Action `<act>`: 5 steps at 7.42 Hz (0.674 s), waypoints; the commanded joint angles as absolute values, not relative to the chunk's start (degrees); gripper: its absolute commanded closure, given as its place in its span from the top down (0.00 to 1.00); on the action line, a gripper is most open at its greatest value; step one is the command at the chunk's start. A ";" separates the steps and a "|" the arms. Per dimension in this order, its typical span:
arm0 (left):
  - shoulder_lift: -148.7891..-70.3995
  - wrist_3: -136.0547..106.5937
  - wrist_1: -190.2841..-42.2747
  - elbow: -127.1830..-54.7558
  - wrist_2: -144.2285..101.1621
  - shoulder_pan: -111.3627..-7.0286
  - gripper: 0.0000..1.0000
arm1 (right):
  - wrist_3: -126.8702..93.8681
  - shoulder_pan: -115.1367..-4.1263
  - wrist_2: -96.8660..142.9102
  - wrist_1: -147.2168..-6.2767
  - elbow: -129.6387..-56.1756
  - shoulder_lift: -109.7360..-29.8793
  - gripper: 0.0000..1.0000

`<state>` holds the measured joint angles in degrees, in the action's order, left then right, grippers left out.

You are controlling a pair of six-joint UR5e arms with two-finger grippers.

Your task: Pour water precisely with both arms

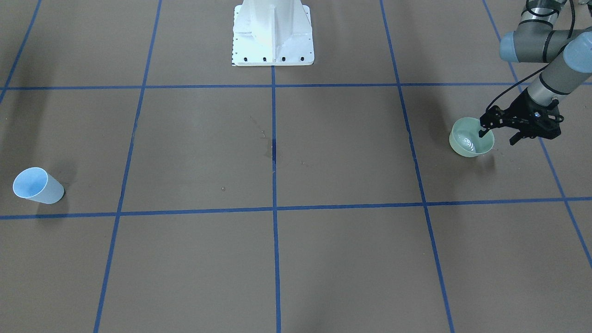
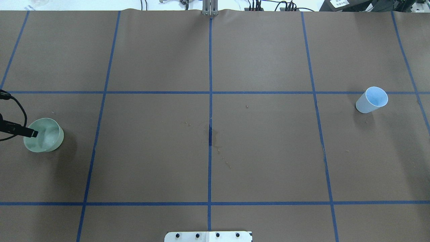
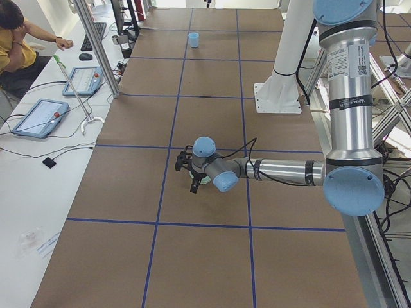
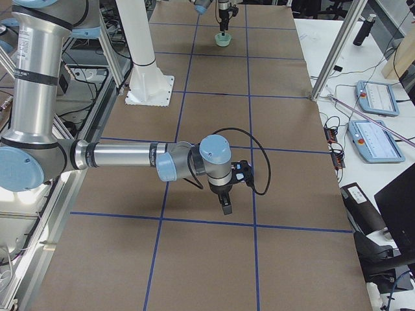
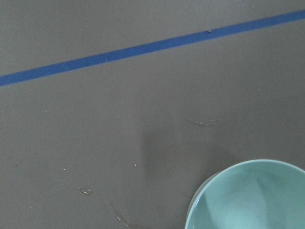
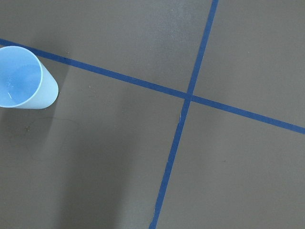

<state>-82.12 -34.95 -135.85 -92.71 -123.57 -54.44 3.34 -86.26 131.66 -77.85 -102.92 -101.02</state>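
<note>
A pale green cup [image 1: 471, 138] stands upright at the table's left end, with glints of water [image 1: 467, 144] inside; it also shows in the overhead view [image 2: 43, 135] and the left wrist view [image 5: 248, 195]. My left gripper [image 1: 498, 138] is open. It straddles the cup's wall with one finger [image 2: 31, 133] dipping inside the rim and the other outside. A pale blue cup [image 1: 38, 186] stands at the far right end [image 2: 371, 99] [image 6: 24, 81]. My right gripper [image 4: 224, 197] shows only in the exterior right view, hovering over bare table; I cannot tell whether it is open or shut.
Small drops and a wet stain [image 2: 215, 141] lie near the table's centre where blue tape lines cross. The white pedestal [image 1: 273, 32] is bolted at the robot's side. Tablets and cables [image 4: 376, 129] lie on a side bench beyond the table.
</note>
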 commanded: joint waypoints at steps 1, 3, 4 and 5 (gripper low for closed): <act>-82.09 -34.63 -135.97 -92.55 -123.49 -53.44 0.01 | 3.43 -86.22 131.66 -77.78 -103.01 -101.07 1.00; -82.00 -34.63 -137.63 -92.29 -123.49 -53.44 0.00 | 3.34 -86.22 131.66 -77.87 -103.01 -101.07 1.00; -82.00 -34.63 -137.64 -92.63 -123.57 -53.44 0.00 | 3.34 -86.22 131.66 -77.87 -103.01 -101.07 1.00; -82.09 -34.89 -137.64 -94.03 -124.36 -53.61 0.00 | 3.34 -86.22 131.66 -77.87 -103.01 -100.99 1.00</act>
<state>-82.04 -34.69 -137.48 -92.87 -123.72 -53.48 3.35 -86.22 131.66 -77.87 -103.01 -101.06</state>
